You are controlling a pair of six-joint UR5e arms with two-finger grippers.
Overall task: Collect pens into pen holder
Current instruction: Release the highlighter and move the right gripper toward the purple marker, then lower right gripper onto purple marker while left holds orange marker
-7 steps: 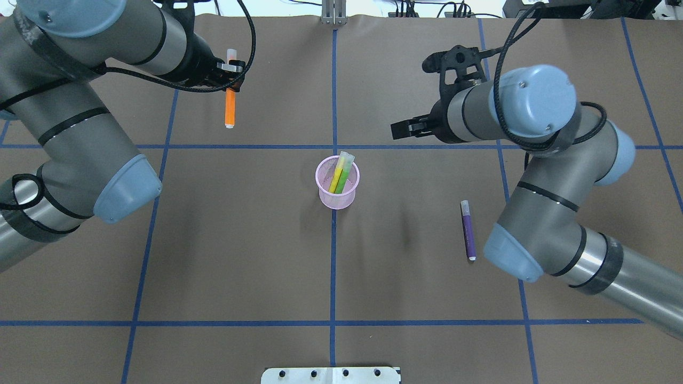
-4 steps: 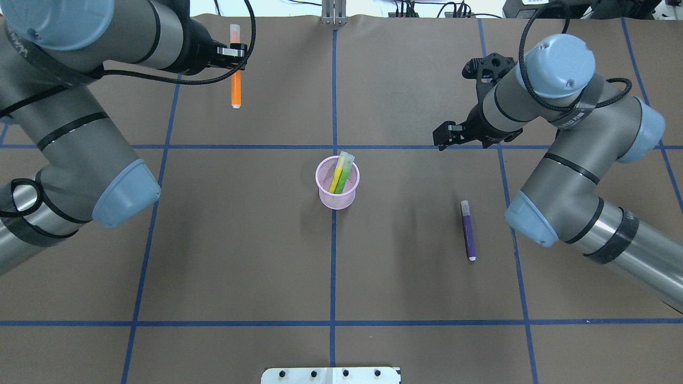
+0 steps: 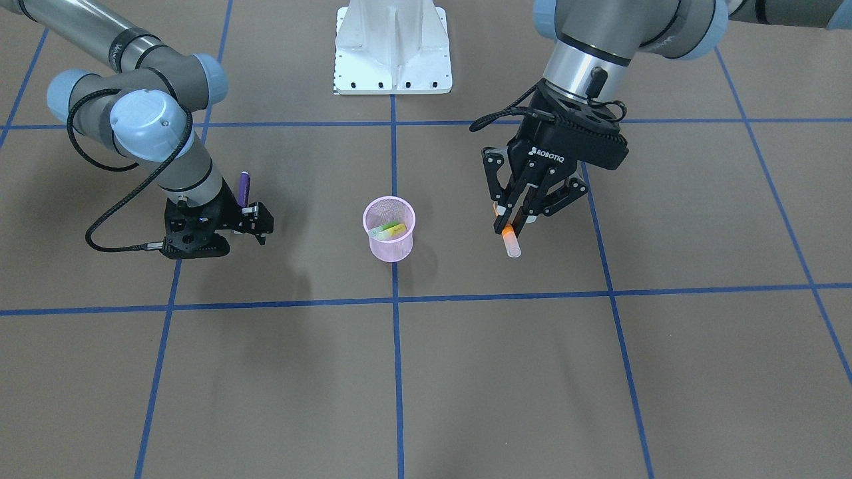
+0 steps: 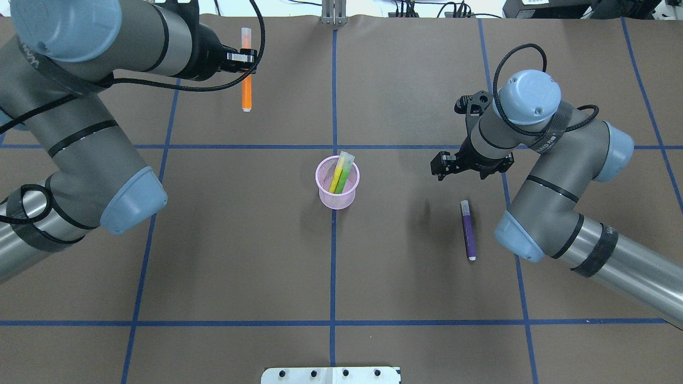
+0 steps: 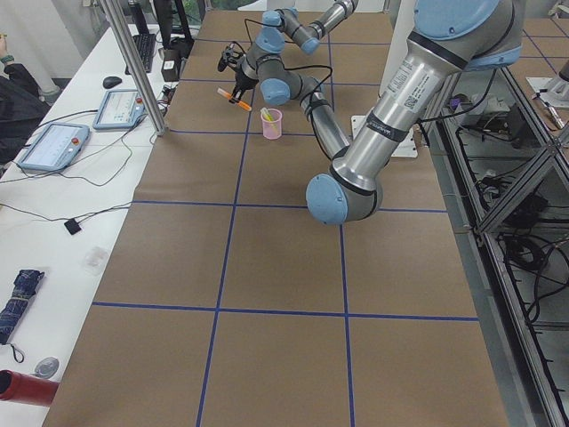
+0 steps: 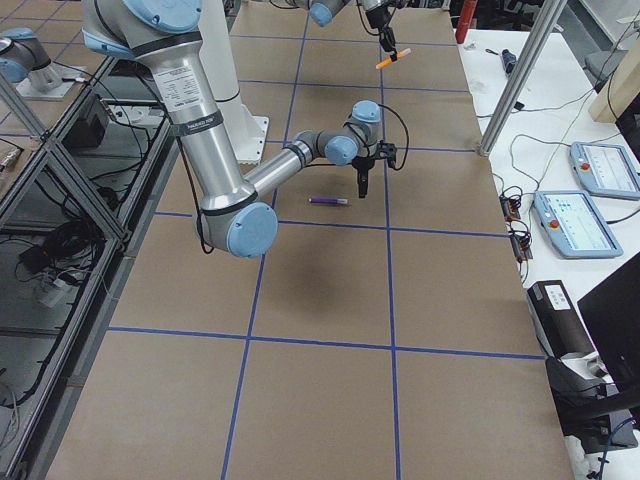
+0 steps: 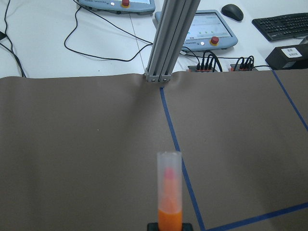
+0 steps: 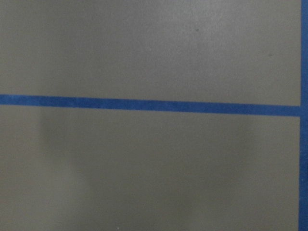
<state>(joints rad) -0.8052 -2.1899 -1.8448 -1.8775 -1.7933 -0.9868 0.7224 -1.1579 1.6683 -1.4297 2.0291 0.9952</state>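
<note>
Jaws of the left gripper [image 3: 514, 221] are clamped across the orange pen [image 4: 246, 88], just behind its pale cap, so the cap pokes out one side and the orange barrel the other. The pen hangs clear of the worktop [image 4: 240, 256], up by the far edge and left of the centre tape line. In the left wrist view the cap points at that edge, where an aluminium post [image 7: 168, 38] stands.

The right gripper [image 4: 440, 164] points down over the right half of the worktop — whether its fingers are spread or closed I cannot tell. Its wrist camera shows only brown surface and blue tape lines [image 8: 144, 103]. Near it, on the robot's side, lies the purple pen [image 4: 468, 232], flat on the worktop with its cap toward the far edge, apart from the gripper.

At the middle of the worktop, on the centre tape line, stands the pen holder [image 4: 336, 201], upright. Inside it lean a green pen [image 4: 344, 175] and a yellow pen [image 4: 335, 181] — side by side, caps reaching past the rim.
</note>
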